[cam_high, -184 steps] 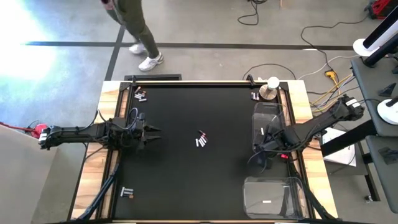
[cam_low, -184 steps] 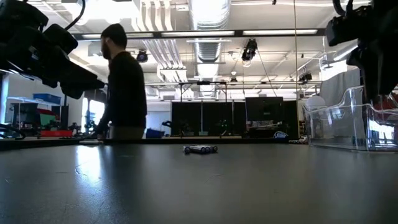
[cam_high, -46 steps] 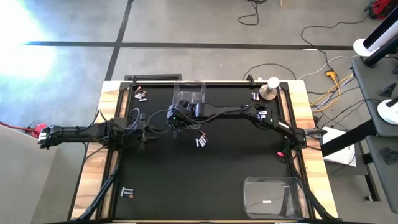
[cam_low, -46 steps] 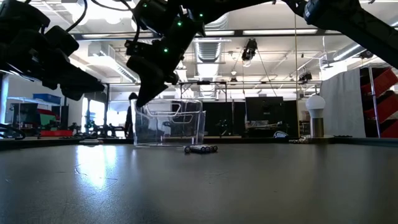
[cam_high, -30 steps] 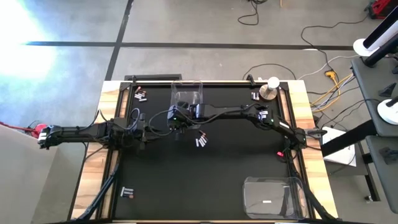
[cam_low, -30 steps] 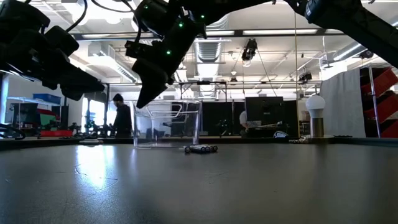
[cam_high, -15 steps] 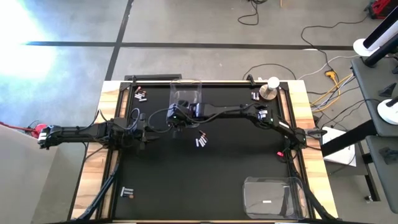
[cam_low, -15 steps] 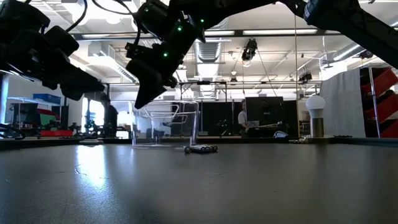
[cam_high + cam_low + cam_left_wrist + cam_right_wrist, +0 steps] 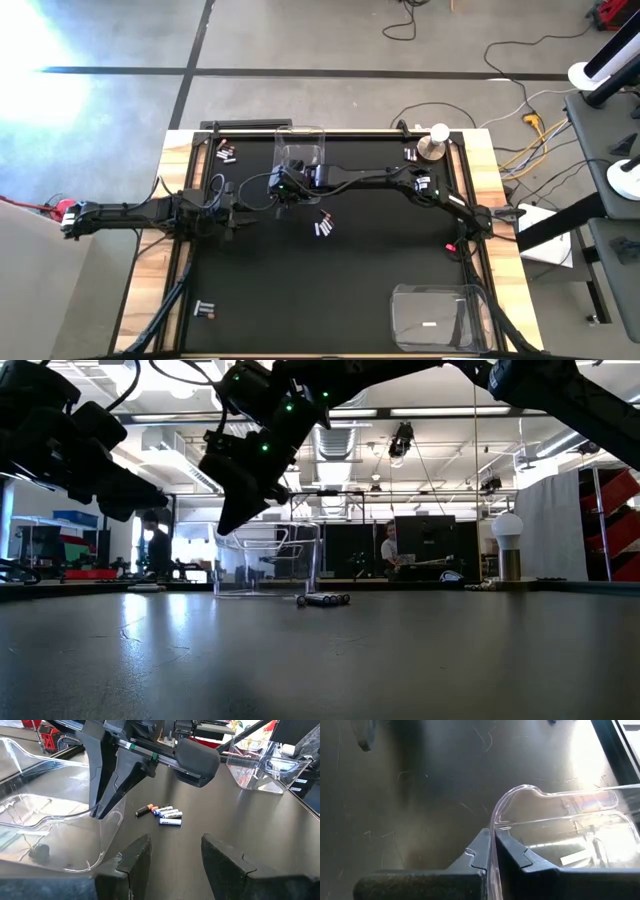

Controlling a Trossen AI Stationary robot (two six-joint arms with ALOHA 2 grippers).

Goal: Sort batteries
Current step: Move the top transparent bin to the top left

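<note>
Right claw [image 9: 287,188] clamped on clear bin's [image 9: 299,153] wall, upper centre of table [image 9: 380,270]; left claw [image 9: 243,210] parted, empty, centre left; batteries [image 9: 323,226] mid-frame.

The table [image 9: 330,290] has a black top framed in pale wood and stands on a grey concrete floor [image 9: 300,40] crossed by dark lines, with loose cables [image 9: 470,100] trailing beside it and a bright glare [image 9: 40,50] washing over one corner. Looking level across the top, I see a big open workshop with ceiling ducts [image 9: 340,390], strip lights [image 9: 450,412] and a row of dark monitors [image 9: 380,545]. A person [image 9: 155,550] stands far off by a bright window, and another [image 9: 390,550] sits at the screens.
</note>
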